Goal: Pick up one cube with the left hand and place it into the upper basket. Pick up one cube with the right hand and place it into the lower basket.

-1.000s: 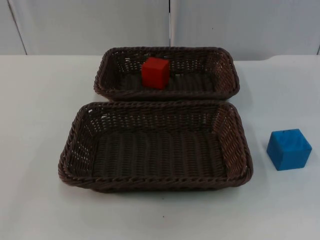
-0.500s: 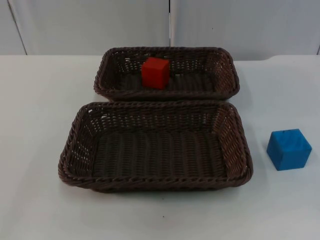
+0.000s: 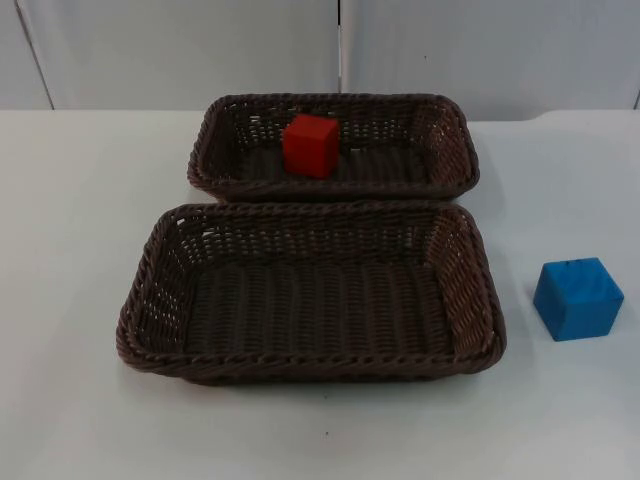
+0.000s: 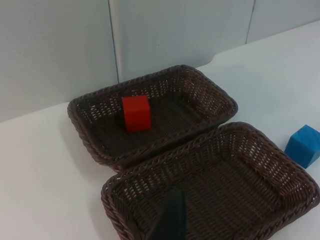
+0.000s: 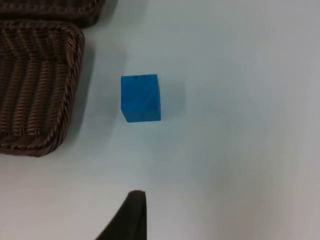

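A red cube (image 3: 311,146) sits inside the upper wicker basket (image 3: 452,140), towards its left half. The lower wicker basket (image 3: 160,290) in front of it holds nothing. On the white table to the right of the lower basket lies a blue cube (image 3: 578,298). The left wrist view takes in both baskets, the red cube (image 4: 136,113) and the blue cube (image 4: 304,145), with my left gripper (image 4: 169,220) high in front of the baskets. My right gripper (image 5: 131,215) hovers above bare table a short way from the blue cube (image 5: 141,98), touching nothing.
The grey partition wall (image 3: 330,50) stands right behind the upper basket. White table (image 3: 70,200) spreads left of the baskets, in front of them and around the blue cube. A corner of the lower basket (image 5: 35,85) lies beside the blue cube in the right wrist view.
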